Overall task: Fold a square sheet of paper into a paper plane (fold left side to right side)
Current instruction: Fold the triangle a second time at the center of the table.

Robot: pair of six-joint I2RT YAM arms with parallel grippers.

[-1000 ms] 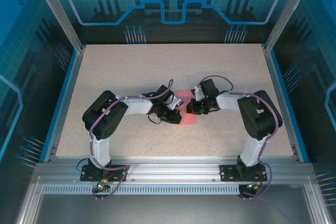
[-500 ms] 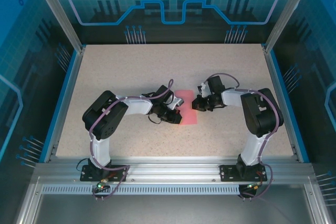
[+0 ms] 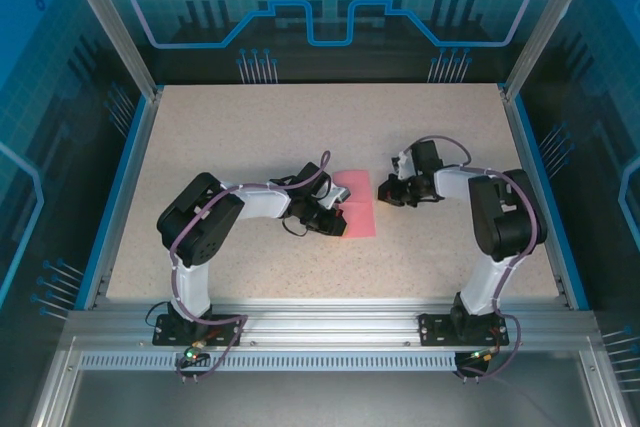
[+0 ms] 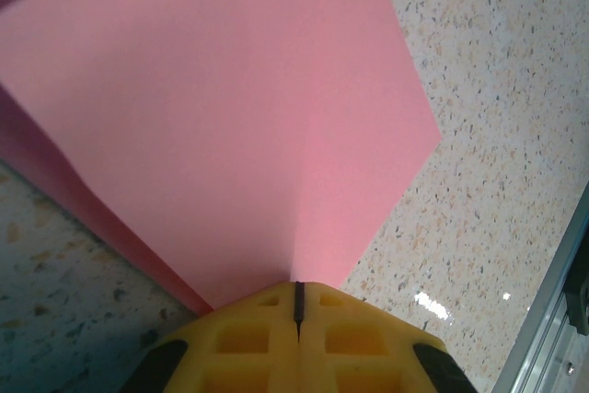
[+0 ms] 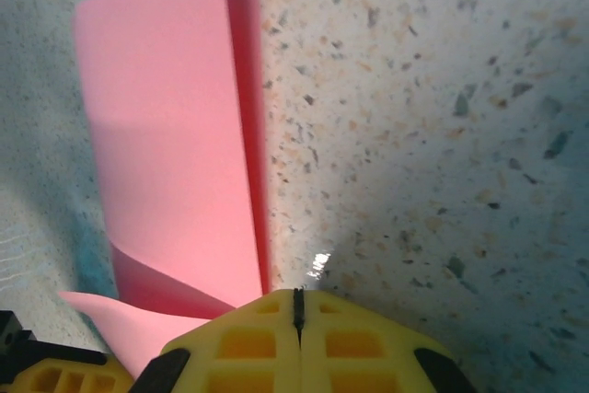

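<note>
Spotted the square sheet of paper (image 3: pixel 362 215) between the two claws, partly doubled over, long axis running away from the bases. Pinched at its left edge by the left gripper (image 3: pixel 337 217), jaws pressed together. Moving the right gripper (image 3: pixel 385 191) just right of it, clamped empty, not touching.

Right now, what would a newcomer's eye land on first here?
The pink-red sheet of paper, partly folded, at the middle of the speckled table. The left gripper, shut, sits at its left edge; the right gripper, also shut, hangs just right of it, apart.
</note>
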